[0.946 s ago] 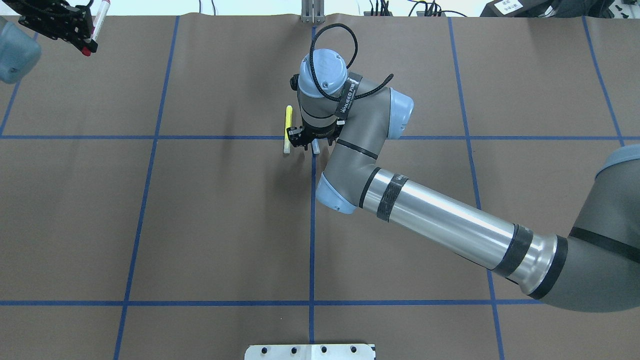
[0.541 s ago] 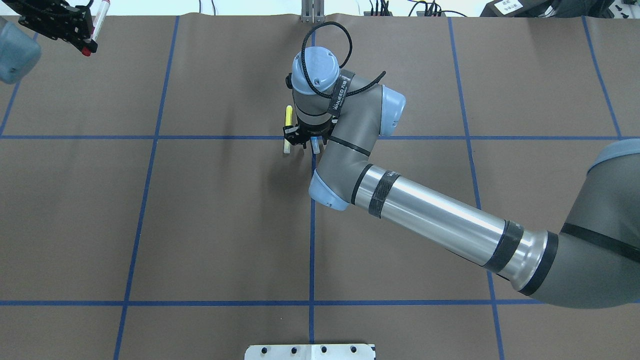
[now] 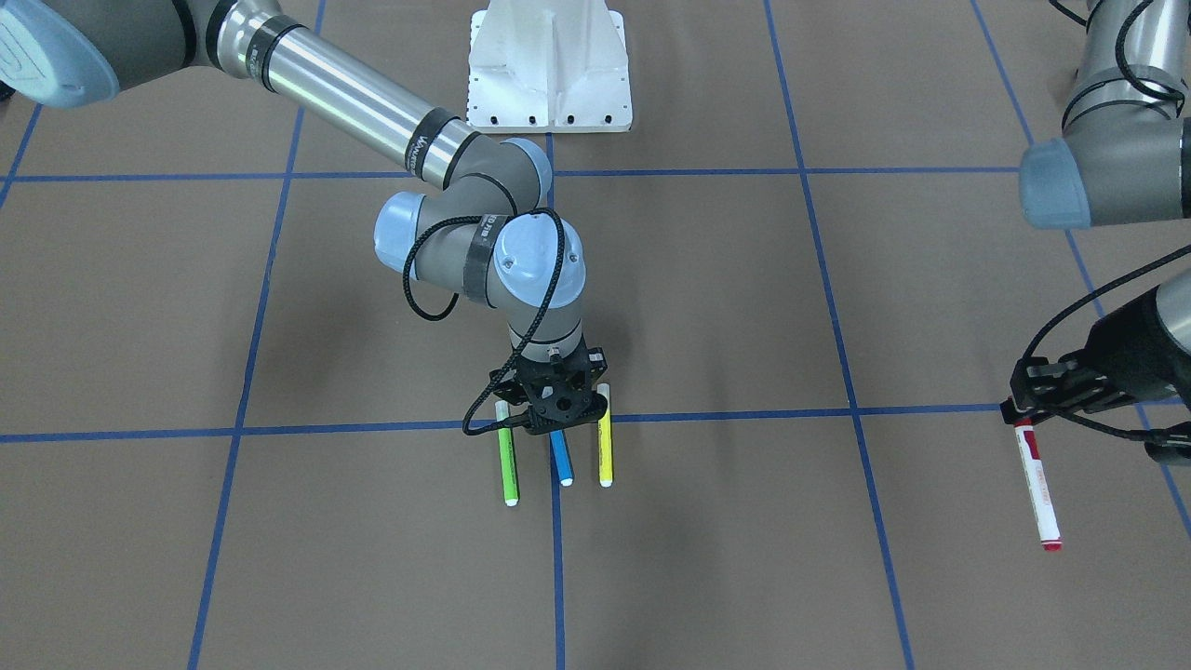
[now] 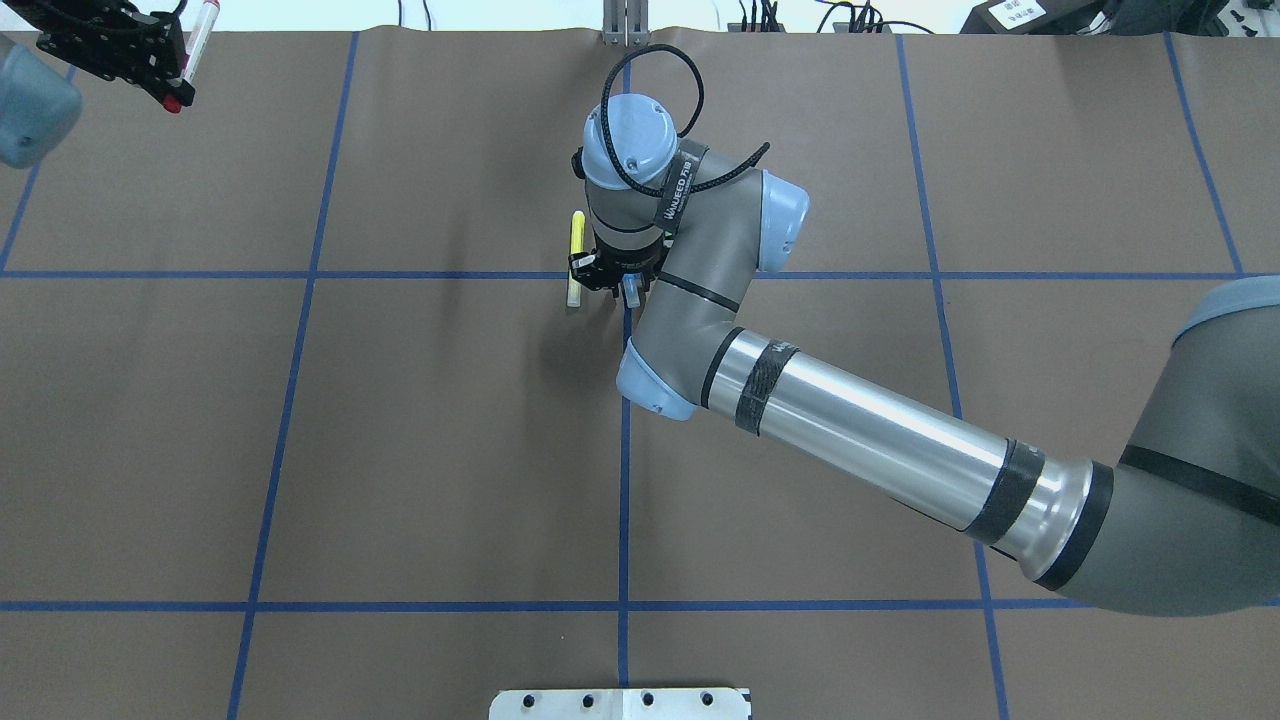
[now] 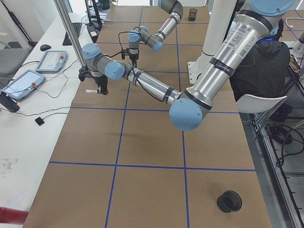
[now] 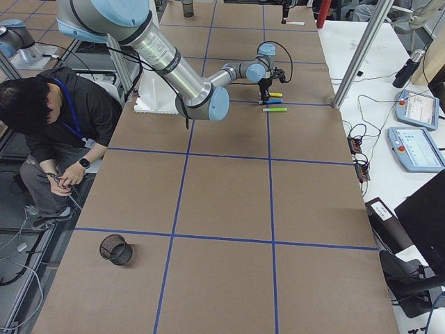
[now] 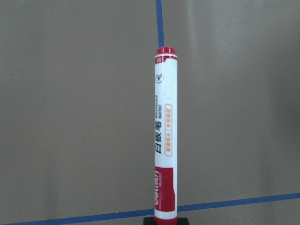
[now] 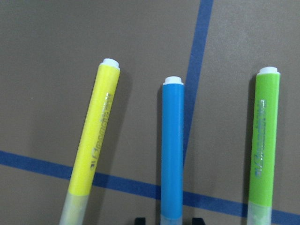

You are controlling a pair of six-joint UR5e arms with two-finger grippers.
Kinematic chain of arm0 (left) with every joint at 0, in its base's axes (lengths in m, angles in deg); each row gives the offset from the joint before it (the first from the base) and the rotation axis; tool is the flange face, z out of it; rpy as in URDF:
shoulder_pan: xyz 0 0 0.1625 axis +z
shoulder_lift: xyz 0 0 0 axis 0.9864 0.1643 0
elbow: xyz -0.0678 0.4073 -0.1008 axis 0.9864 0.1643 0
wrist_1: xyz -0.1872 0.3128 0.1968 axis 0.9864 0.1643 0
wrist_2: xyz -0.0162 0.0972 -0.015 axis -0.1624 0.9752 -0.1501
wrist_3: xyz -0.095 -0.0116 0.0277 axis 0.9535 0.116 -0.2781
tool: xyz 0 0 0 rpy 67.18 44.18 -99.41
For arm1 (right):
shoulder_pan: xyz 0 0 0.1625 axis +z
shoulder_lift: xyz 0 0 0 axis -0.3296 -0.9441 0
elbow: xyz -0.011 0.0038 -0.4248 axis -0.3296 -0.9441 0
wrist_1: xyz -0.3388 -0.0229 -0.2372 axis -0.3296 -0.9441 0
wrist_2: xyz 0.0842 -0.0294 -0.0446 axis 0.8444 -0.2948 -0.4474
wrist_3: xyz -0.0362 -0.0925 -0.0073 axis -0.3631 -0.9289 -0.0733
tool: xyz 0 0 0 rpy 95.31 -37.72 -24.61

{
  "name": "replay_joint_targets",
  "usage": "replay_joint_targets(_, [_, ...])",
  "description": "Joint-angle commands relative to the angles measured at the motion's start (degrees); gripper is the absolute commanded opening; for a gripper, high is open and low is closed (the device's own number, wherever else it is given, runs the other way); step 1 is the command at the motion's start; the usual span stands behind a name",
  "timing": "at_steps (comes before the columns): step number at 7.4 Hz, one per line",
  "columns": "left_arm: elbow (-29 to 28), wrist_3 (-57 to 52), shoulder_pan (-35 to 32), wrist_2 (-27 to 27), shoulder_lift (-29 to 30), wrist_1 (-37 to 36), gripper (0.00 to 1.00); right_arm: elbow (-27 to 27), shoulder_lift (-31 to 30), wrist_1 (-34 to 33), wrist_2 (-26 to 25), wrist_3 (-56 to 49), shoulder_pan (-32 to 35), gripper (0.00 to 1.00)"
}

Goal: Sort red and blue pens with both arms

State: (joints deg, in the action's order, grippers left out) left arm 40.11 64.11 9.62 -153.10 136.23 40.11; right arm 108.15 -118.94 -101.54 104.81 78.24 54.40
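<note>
The red pen (image 3: 1036,484), a white-barrelled marker with red cap, hangs above the table with my left gripper (image 3: 1021,408) shut on its cap end. It fills the left wrist view (image 7: 164,131) and shows at the overhead view's top left (image 4: 203,25). The blue pen (image 3: 561,458) lies on the brown table between a green and a yellow pen. My right gripper (image 3: 558,423) stands low over its capped end, closing. In the right wrist view the blue pen (image 8: 172,150) runs between the two fingertips (image 8: 139,219), a gap on each side.
The green pen (image 3: 507,465) and the yellow pen (image 3: 605,447) lie parallel close beside the blue one. A black mesh cup (image 6: 116,249) stands at the table's right end and another cup (image 5: 192,14) shows far off. A person (image 6: 49,118) crouches beside the table. The white pedestal (image 3: 549,65) is behind.
My right wrist has shifted a little to the overhead view's left, centring over the blue pen, then nearly stopped. The left gripper and red marker have not moved.
</note>
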Motion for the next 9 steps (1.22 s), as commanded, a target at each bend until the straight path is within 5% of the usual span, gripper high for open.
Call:
replay_joint_targets(1, [-0.01,0.00,0.00,0.00,0.00,0.04,0.00,-0.07,-0.17,0.00,0.00,0.00,0.00,0.41])
replay_joint_targets(2, [-0.01,0.00,0.00,0.00,0.00,0.04,0.00,-0.07,-0.17,0.00,0.00,0.00,0.00,0.38])
replay_joint_targets(3, [-0.01,0.00,0.00,0.00,0.00,0.04,0.00,-0.07,-0.25,0.09,0.00,0.00,0.00,0.09])
replay_joint_targets(4, [-0.01,0.00,0.00,0.00,0.00,0.04,0.00,-0.16,-0.52,1.48,0.00,0.00,-0.09,0.00])
replay_joint_targets(7, [0.34,0.00,-0.17,-0.09,-0.26,-0.05,0.00,3.51,-0.25,1.06,0.70,-0.09,1.22,0.00])
replay_joint_targets(9, [1.05,0.00,-1.66,-0.18,-1.92,-0.05,0.00,11.66,-0.86,-10.39,3.93,0.00,3.50,0.00])
